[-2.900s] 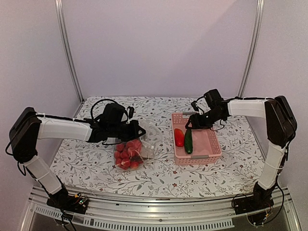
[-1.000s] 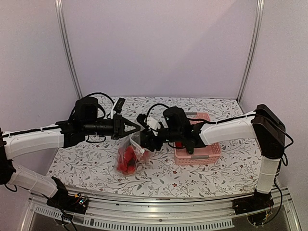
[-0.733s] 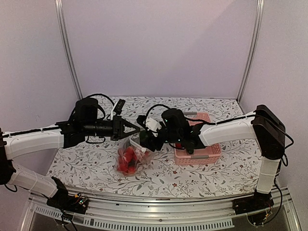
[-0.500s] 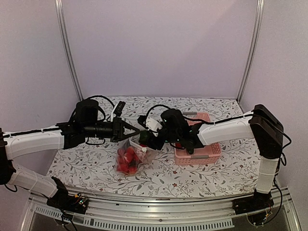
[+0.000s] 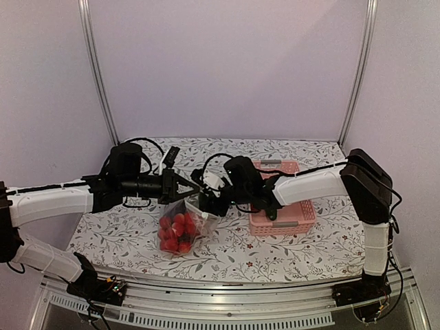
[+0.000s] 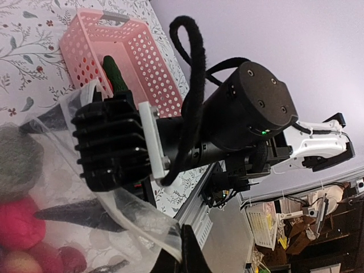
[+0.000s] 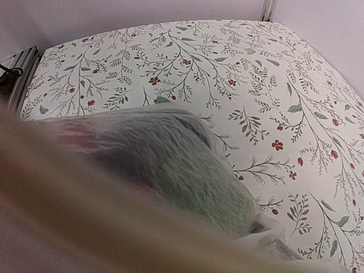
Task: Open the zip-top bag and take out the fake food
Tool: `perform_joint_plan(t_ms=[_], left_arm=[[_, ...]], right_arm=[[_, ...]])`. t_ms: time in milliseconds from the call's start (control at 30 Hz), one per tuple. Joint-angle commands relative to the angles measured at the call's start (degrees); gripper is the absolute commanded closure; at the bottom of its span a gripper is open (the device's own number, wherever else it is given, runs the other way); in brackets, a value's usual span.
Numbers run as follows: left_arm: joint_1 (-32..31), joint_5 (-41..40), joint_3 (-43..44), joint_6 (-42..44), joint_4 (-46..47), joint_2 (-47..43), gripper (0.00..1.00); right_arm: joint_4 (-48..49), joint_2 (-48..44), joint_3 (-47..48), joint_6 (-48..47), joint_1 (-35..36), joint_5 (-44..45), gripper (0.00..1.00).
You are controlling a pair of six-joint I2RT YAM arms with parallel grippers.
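Holding the zip-top bag (image 5: 180,221) up off the table by its top edge, the left gripper (image 5: 191,186) is pinching plastic and the right gripper (image 5: 208,201) is open — red fake food (image 5: 174,229) is sitting inside, while a cucumber (image 6: 115,75) is lying in the pink basket (image 5: 283,210).

Bag hanging, mouth pulled open

I see the clear zip-top bag (image 5: 182,223) hanging above the worktop, red berry cluster (image 5: 174,230) bunched at its bottom; a green cucumber (image 6: 114,74) lies apart.
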Motion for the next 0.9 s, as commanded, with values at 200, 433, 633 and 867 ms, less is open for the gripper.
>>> perform_joint_plan(t_ms=[200, 433, 633, 867], left_arm=[[1.6, 1.5, -1.4, 0.9, 1.3, -1.1, 1.0], [3.0, 0.9, -2.6, 1.1, 1.4, -1.4, 1.0], [3.1, 2.2, -3.0, 0.4, 4.1, 0.2, 1.0], [3.2, 4.1, -1.6, 0.2, 4.5, 1.7, 1.0]], right_arm=[[-3.5, 4.3, 2.3, 1.8, -1.5, -1.9, 0.56], [-2.3, -0.9, -2.3, 0.4, -1.5, -8.2, 0.66], [-0.4, -5.5, -4.1, 0.1, -1.5, -8.9, 0.43], [-1.2, 1.2, 1.4, 1.3, -1.5, -7.4, 0.3]])
